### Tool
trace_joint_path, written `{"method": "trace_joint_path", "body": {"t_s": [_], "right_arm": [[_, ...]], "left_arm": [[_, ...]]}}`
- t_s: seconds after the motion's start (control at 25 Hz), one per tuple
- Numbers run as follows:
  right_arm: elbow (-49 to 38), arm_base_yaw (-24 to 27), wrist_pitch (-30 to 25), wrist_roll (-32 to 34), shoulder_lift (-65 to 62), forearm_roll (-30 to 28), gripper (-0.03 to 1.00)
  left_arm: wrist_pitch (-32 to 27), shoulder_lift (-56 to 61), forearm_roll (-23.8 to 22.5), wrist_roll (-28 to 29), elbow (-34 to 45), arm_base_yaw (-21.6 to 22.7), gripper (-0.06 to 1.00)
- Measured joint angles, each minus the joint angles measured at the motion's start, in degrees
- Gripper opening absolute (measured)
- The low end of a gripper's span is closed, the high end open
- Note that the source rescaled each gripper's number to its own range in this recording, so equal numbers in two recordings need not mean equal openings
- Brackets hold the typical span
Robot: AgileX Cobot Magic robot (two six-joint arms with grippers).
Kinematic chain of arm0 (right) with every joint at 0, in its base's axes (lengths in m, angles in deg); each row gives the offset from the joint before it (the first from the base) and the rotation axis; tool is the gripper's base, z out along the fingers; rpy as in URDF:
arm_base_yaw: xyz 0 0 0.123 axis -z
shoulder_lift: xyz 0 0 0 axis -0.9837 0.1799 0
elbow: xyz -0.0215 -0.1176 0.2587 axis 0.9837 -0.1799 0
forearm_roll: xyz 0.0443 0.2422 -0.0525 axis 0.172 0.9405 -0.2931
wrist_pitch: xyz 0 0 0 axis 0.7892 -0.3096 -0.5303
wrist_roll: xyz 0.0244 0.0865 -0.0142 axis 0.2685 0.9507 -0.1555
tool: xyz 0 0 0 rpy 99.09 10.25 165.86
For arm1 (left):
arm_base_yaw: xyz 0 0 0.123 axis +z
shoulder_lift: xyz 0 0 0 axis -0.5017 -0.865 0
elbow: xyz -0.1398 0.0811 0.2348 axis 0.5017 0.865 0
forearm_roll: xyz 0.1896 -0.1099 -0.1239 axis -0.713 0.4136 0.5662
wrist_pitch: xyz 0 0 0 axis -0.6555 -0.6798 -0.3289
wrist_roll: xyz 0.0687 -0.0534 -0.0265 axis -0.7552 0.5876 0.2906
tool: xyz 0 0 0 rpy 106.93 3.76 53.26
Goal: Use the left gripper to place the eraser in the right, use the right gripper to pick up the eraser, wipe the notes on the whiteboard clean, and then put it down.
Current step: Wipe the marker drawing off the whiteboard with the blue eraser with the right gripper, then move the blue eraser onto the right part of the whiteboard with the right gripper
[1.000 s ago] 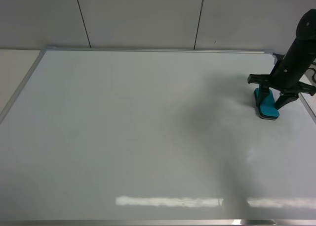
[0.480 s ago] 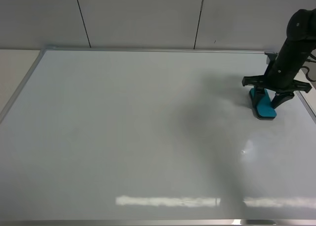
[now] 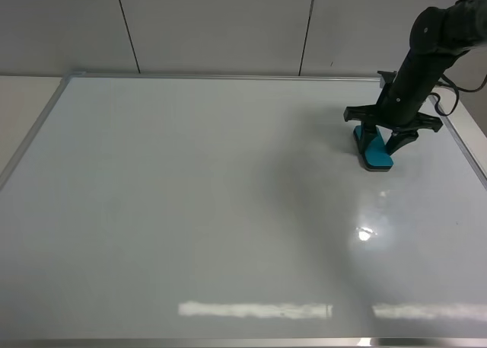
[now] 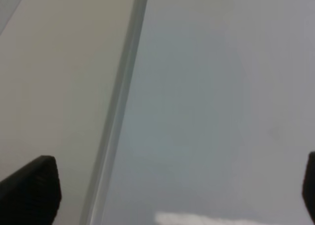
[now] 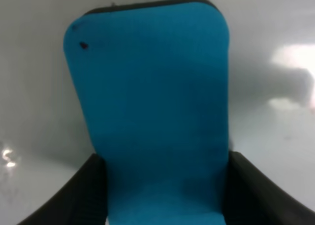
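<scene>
The exterior high camera looks down from the near side over the whole whiteboard (image 3: 190,211). The left wrist camera faces the board's frame (image 4: 115,121) closely. The right wrist camera sits very near the eraser (image 5: 152,112), which the high view also shows, at the far right.

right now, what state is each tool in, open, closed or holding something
left tool: open, holding nothing
right tool: closed on the teal eraser

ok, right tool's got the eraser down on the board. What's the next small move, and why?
Probably keep the right tool closed and go on sliding the eraser over the board. The eraser rests on the whiteboard with the tool clamped on it, and no red marks show anywhere on the board, but the wiping is still going on.
</scene>
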Motion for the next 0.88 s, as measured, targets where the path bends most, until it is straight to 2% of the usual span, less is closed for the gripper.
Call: {"method": "trace_joint_path", "body": {"t_s": [0.32, 0.48, 0.68, 0.88], "right_arm": [[2.6, 9.4, -1.1, 0.0, 0.8, -6.2, 0.0], [2.7, 11.3, -2.0, 0.0, 0.8, -7.2, 0.0], [2.7, 8.6, -3.5, 0.0, 0.8, -6.1, 0.0], [2.7, 0.4, -5.0, 0.0, -2.0, -5.0, 0.0]], "left_arm": [[0.0, 0.0, 0.0, 0.0, 0.0, 0.0, 1.0], [0.0, 0.0, 0.0, 0.0, 0.0, 0.0, 1.0], [0.0, 0.0, 0.0, 0.0, 0.0, 0.0, 1.0], [0.0, 0.0, 0.0, 0.0, 0.0, 0.0, 1.0]]}}
